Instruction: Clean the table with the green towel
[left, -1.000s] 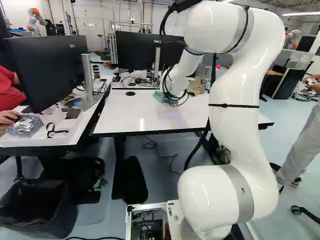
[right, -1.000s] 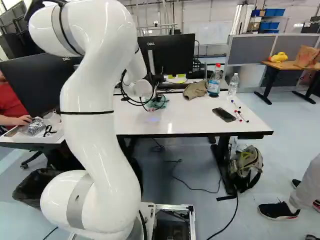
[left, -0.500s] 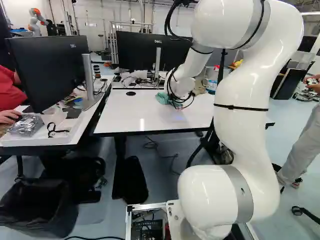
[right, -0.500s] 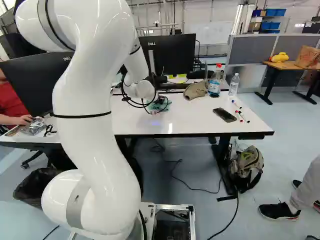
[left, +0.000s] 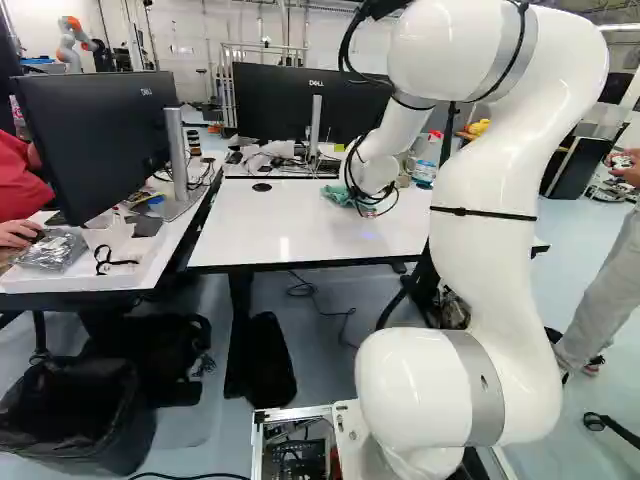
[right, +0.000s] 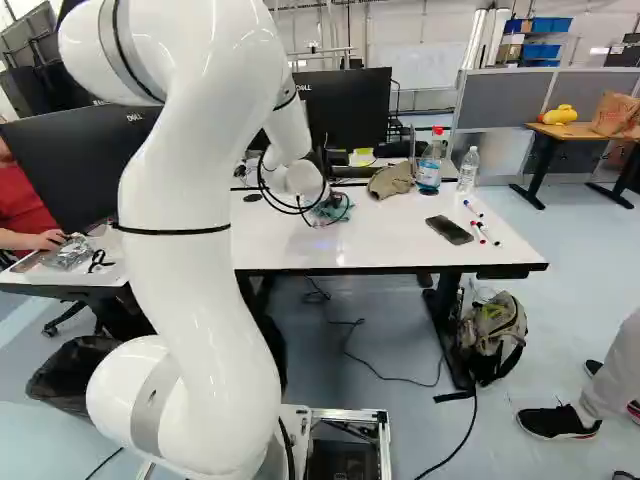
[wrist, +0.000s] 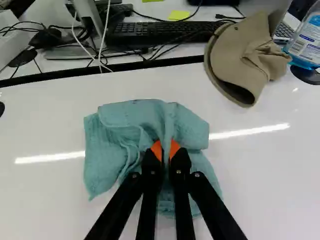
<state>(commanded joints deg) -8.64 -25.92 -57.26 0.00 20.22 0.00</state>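
Note:
In the right base view my gripper (right: 322, 206) is low over the far part of the white table (right: 400, 240), partly hidden by the wrist and its cables. The green towel (right: 338, 208) shows beside it. Seen from the wrist, the gripper (wrist: 166, 152) has its orange pads pinched on a fold of the towel (wrist: 125, 122). The rest of the cloth spreads, crumpled, over the tabletop on both sides and ahead of the fingers. In the left base view the towel (left: 340, 194) shows beside the wrist.
A tan cap (wrist: 245, 55) and a bottle of blue liquid (right: 429, 165) stand beyond the towel, near a clear bottle (right: 468, 168). Nearer the table's side lie a phone (right: 449, 230) and several markers (right: 477, 228). A monitor (right: 350, 110) and keyboard (wrist: 160, 34) are behind. Another robot (left: 72, 42) stands far off.
My arm has swung rightward over the table in the left base view, and the towel has moved with the gripper. In the right base view it first went slightly left, then right. The base has not moved.

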